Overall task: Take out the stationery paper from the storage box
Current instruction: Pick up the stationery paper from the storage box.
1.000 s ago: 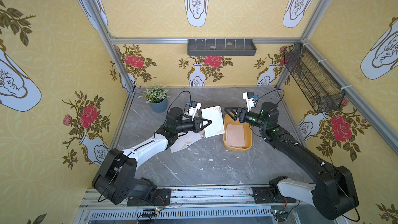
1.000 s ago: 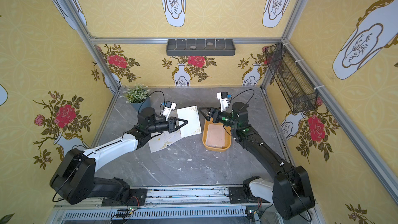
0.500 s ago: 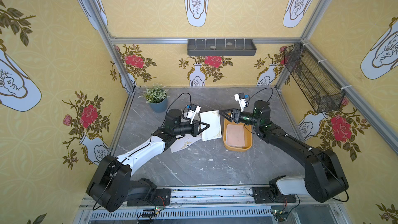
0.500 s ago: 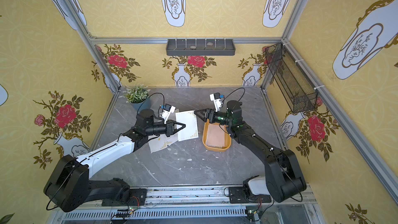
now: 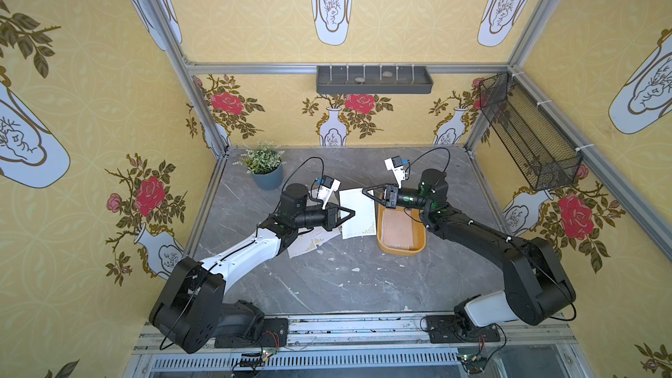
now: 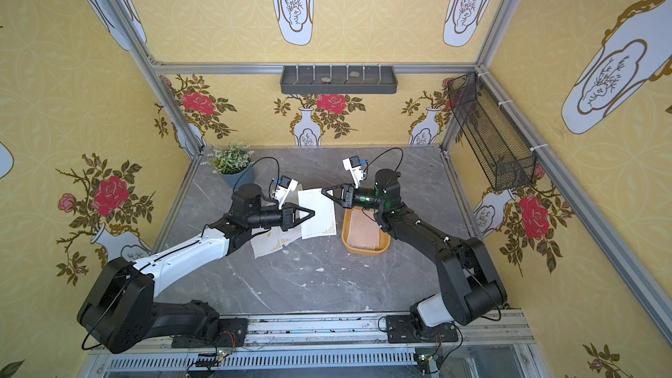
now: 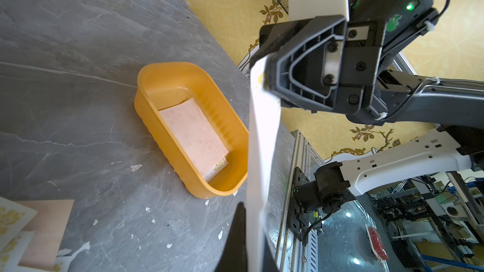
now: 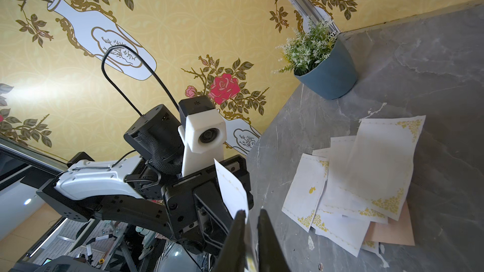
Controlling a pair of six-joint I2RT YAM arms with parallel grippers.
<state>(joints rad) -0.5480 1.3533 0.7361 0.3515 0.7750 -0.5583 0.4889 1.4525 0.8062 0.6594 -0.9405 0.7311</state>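
A white sheet of stationery paper (image 5: pixel 358 214) (image 6: pixel 317 215) with gold corners hangs in the air between my two grippers, left of the storage box. My left gripper (image 5: pixel 352 212) (image 7: pixel 252 234) is shut on its near edge. My right gripper (image 5: pixel 364 190) (image 8: pixel 252 231) is closing on its far corner. The mustard-yellow storage box (image 5: pixel 400 250) (image 7: pixel 146 92) stands on the table under the right arm. A pale pink sheet (image 7: pixel 193 137) lies inside it. More sheets (image 5: pixel 309 241) (image 8: pixel 366 179) lie in a loose pile on the table below the left gripper.
A potted plant (image 5: pixel 265 167) stands at the back left corner. A dark grey shelf (image 5: pixel 374 80) hangs on the back wall and a black mesh basket (image 5: pixel 531 132) on the right wall. Small paper scraps (image 5: pixel 354 269) dot the grey tabletop.
My right gripper swung left from above the storage box to the held sheet's far corner and is closing on it. The left gripper kept its hold and shifted slightly.
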